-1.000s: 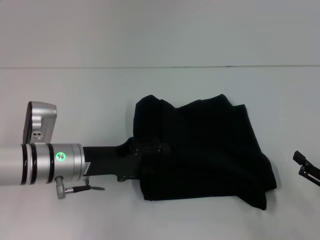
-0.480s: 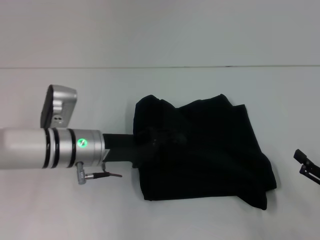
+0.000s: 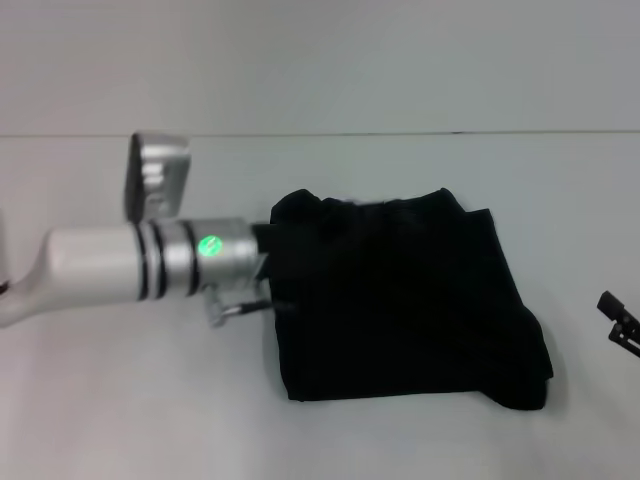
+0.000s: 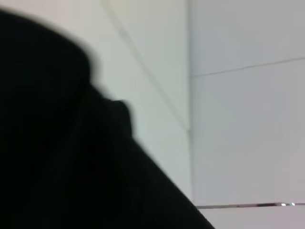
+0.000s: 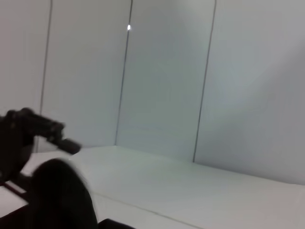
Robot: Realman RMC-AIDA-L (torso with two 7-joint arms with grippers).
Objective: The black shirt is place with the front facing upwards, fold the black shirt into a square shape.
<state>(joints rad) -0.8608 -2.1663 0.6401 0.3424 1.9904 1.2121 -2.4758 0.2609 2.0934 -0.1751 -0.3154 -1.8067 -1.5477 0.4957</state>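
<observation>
The black shirt (image 3: 400, 300) lies folded into a rough block on the white table (image 3: 150, 400), plain black side up; no lettering or label shows. My left arm reaches in from the left. Its black gripper (image 3: 280, 262) is over the shirt, reaching about midway across near the far edge, and merges with the dark cloth. In the left wrist view black cloth (image 4: 57, 143) fills the near part of the picture. My right gripper (image 3: 622, 326) sits at the right edge of the table, apart from the shirt.
The table's far edge meets a pale wall (image 3: 320, 60). The left arm's silver wrist with a green light (image 3: 190, 255) hangs over the table left of the shirt. A dark, blurred shape (image 5: 57, 195) shows in the right wrist view.
My left arm has swung toward the far side, its wrist moving from the shirt's near left part up to its far left corner. The shirt's top now lies flatter. The right gripper has barely moved.
</observation>
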